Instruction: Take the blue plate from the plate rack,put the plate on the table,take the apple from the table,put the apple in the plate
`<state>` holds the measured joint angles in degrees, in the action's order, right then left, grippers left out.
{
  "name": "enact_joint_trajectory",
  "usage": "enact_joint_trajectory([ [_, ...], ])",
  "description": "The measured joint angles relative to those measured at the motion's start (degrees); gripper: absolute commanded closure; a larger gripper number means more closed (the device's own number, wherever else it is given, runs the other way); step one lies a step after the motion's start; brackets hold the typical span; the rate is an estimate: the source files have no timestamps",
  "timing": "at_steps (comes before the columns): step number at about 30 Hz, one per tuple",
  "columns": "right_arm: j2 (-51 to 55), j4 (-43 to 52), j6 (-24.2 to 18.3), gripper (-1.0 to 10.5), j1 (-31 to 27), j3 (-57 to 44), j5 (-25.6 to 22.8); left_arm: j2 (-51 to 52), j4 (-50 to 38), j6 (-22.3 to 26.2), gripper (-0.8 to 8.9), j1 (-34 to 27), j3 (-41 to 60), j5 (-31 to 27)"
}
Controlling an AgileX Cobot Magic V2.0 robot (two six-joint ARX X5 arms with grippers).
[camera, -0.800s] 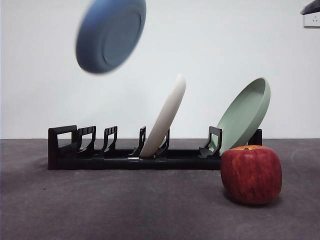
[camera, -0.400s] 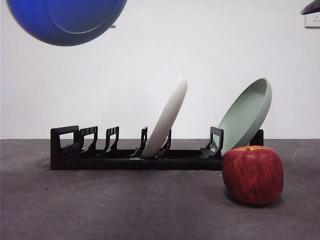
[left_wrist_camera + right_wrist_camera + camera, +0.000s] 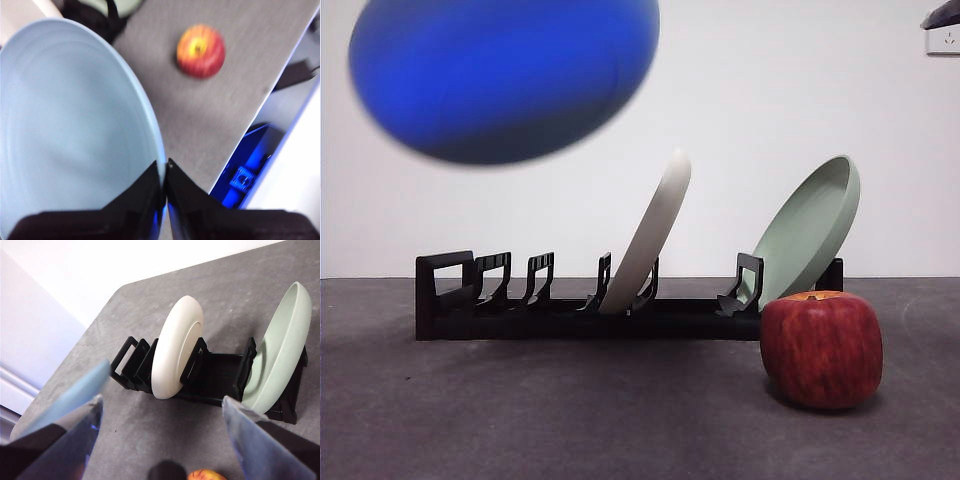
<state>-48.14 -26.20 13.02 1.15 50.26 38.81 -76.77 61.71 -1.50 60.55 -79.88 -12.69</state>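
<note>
Blue plate (image 3: 505,78) rim in left claw (image 3: 164,172)

The left tool (image 3: 164,172) has two black, matte jaws, wedge-shaped and tapering to narrow tips, rising from a broad black base. The right tool (image 3: 162,440) shows two flat jaws at five and seven o'clock, grey-blue with a dull sheen, on black mounts.
</note>
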Motion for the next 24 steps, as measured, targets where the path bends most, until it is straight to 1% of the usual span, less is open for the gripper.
enact_joint_trajectory([
  [2,-0.02,0.0,0.0,5.4,0.0,0.0,0.0,-0.02,-3.41,-2.03,8.21,2.05,5.44,-1.75],
  [5,0.0,0.0,0.0,5.4,0.0,0.0,0.0,-0.02,-10.47,-3.69,8.21,3.76,12.44,-1.77],
  [10,-0.02,0.0,0.0,5.4,0.0,0.0,0.0,-1.46,-22.47,-4.13,8.21,4.33,20.61,-1.79],
  [14,0.0,0.0,0.0,5.4,0.0,0.0,0.0,-5.03,-26.18,-3.82,8.21,3.93,23.41,-1.79],
  [22,-0.02,0.0,0.0,5.4,0.0,0.0,0.0,-14.25,-31.95,-1.75,8.09,3.74,23.54,-2.27],
  [23,-0.02,0.0,0.0,5.4,0.0,0.0,0.0,-15.13,-32.28,-1.53,7.78,3.72,23.54,-2.36],
  [24,-0.02,0.0,0.0,5.4,0.0,0.0,0.0,-15.63,-32.33,-1.49,7.14,3.72,23.54,-2.38],
])
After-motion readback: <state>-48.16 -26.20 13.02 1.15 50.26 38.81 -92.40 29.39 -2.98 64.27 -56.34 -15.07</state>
